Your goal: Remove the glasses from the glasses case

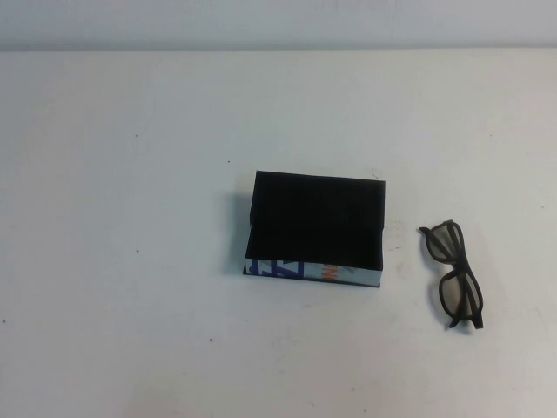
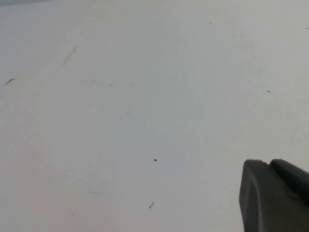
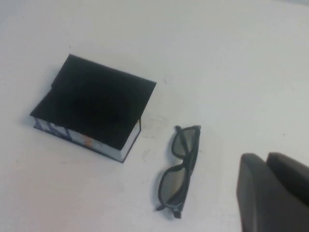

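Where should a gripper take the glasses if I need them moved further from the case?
Grip the bridge of the glasses from above: they lie flat with arms folded, apart from the glasses case, on the robot's right, nearer the right gripper. The left gripper sees only bare table.

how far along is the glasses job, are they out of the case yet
Done: the glasses lie on the table right of the glasses case, apart. In hand: nothing; the left end effector and right end effector show only at their wrist views' edges. Nothing evidently left.

White table (image 1: 130, 174), few dark specks; pale wall (image 1: 278, 22) behind.
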Tool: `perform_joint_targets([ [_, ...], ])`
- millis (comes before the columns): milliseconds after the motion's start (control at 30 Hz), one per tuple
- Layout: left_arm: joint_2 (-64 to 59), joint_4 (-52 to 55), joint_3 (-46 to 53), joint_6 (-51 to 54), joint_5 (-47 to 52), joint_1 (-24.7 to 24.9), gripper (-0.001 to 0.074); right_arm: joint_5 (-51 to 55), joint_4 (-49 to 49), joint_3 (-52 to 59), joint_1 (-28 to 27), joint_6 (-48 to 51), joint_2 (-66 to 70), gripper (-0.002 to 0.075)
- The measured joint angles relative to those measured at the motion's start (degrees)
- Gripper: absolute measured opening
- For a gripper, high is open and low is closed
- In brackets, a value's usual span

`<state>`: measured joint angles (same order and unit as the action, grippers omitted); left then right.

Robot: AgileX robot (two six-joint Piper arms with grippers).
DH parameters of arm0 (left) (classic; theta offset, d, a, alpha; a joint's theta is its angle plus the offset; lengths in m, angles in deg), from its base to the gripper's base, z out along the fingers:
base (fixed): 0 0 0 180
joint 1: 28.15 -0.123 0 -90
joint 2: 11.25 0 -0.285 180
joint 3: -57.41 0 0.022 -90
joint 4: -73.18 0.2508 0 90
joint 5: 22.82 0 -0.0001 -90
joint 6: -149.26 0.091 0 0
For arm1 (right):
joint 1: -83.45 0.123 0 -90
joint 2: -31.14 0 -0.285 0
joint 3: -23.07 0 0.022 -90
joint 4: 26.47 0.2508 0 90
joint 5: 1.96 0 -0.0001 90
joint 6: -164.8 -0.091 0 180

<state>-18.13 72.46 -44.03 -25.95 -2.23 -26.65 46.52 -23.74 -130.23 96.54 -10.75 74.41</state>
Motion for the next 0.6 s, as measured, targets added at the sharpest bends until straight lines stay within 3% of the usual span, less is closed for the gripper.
perform_joint_targets([
  [300,0.0,0.0,0.0,0.0,0.0,0.0,-0.0005,-27.0,-2.0,23.3,-0.1,0.0,-17.7,-0.0015],
  [600,0.0,0.0,0.0,0.0,0.0,0.0,-0.0005,-33.3,-0.6,42.4,-6.0,-2.5,-32.6,-0.0016],
])
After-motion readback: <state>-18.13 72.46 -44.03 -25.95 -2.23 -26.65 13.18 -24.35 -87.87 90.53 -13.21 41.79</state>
